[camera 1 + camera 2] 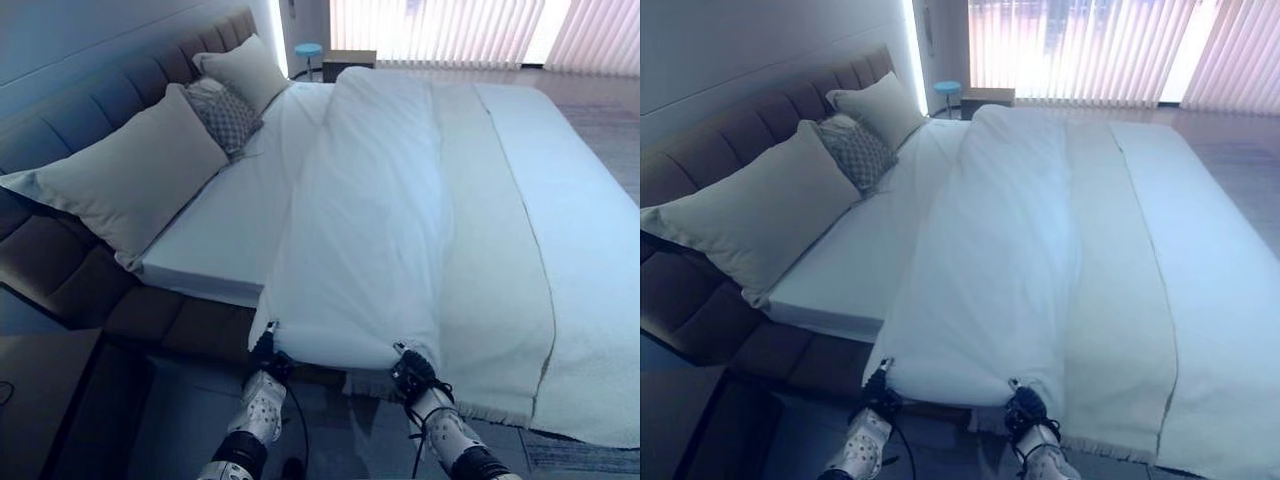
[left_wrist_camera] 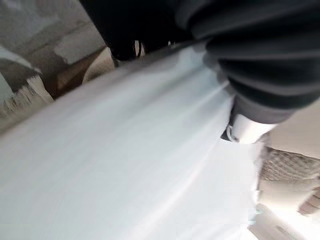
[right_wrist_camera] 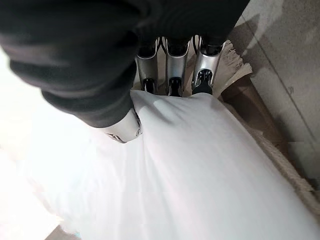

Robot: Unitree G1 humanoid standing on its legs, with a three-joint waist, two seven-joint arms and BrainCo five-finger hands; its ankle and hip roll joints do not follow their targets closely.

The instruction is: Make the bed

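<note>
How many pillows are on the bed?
3, all against the headboard: a big cream pillow nearest, a small patterned pillow in the middle, and another cream pillow farthest. More could hide behind them.

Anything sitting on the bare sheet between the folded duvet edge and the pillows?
Nothing visible. The duvet lies bunched lengthwise; both the left hand and the right hand are at its near edge. The sheet toward the pillows looks bare; the pillows lean on the headboard.
</note>
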